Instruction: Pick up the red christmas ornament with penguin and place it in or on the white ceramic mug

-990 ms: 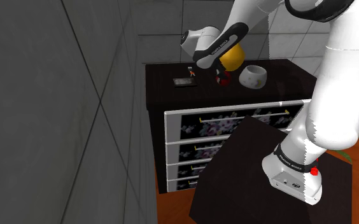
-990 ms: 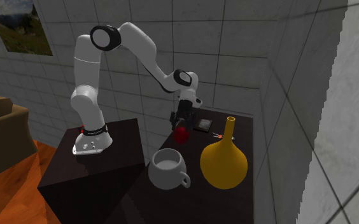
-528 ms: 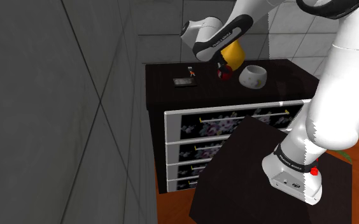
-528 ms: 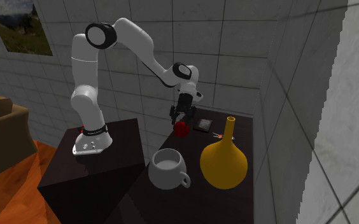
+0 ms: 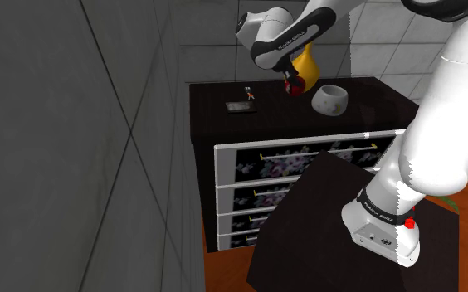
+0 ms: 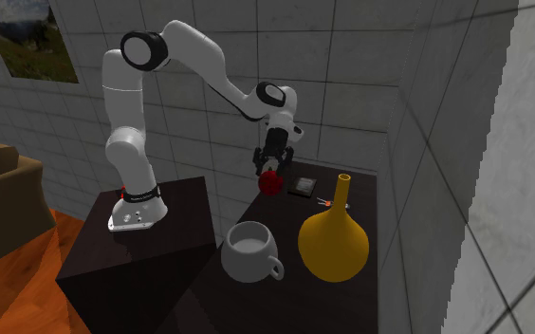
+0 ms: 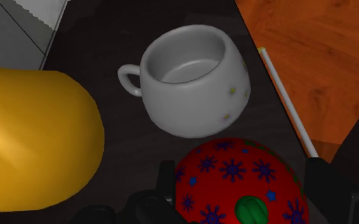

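Claw: the black claw (image 5: 291, 80) hangs from the white arm over the back part of the dark desk (image 5: 373, 112), and its fingers are spread wide around the ornament; from the wrist I see one black finger (image 7: 167, 181) on each flank of the ball.
Ornament: the red ornament (image 5: 293, 85) is gripped in the claw and hangs clear of the desk top. Close up (image 7: 242, 178) it is a red ball with blue star-like marks and a green knob. From the second exterior view it is a red blob (image 6: 271, 182) just under the wrist.
Mug: the white mug (image 5: 330, 99) stands upright on the desk, at 4 o'clock from the ornament in the shoulder view and apart from it. In the second exterior view it (image 6: 249, 252) sits near the front edge, at about 6 o'clock from the ornament. From the wrist its open mouth (image 7: 194, 79) shows just beyond the ball, with small coloured specks on its side.
Vase: a yellow vase (image 6: 333, 242) with a round belly and a thin neck stands beside the mug, at 3 o'clock from it in the second exterior view. In the shoulder view it (image 5: 307, 68) shows behind the claw.
Small things: a flat dark item (image 5: 241, 106) lies at 8 o'clock from the ornament in the shoulder view, with a tiny orange-and-black object (image 5: 249, 94) just behind it.
Desk front: white-framed drawer fronts (image 5: 307, 158) with a flowered pattern.
Stand: the dark box (image 6: 142, 247) carrying the arm's base sits beside the desk.
Room: grey tiled walls, an orange wooden floor (image 6: 28, 275) and a framed picture (image 6: 33, 38).
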Controlling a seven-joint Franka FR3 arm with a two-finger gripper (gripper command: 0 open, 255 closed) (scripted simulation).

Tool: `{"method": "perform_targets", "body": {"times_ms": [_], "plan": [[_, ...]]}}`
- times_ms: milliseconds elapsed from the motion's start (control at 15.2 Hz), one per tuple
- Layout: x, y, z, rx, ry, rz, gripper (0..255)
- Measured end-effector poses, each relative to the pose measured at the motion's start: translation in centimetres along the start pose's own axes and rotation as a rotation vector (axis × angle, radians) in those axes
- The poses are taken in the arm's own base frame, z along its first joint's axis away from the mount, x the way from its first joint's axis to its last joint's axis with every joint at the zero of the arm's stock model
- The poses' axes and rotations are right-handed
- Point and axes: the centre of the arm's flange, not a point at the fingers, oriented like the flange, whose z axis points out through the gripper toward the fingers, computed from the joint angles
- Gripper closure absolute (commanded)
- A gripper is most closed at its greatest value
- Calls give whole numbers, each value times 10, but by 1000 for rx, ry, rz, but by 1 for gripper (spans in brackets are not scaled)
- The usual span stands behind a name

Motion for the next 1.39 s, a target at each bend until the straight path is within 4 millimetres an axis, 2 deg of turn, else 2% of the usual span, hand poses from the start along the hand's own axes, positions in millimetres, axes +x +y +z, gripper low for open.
{"method": "perform_targets", "body": {"times_ms": [858, 1122, 1386], "plan": [[-52, 15, -42, 0, 0, 0, 255], [-80, 29, -17, 1, 0, 1, 255], [-119, 38, 19, 1, 0, 0, 255]]}}
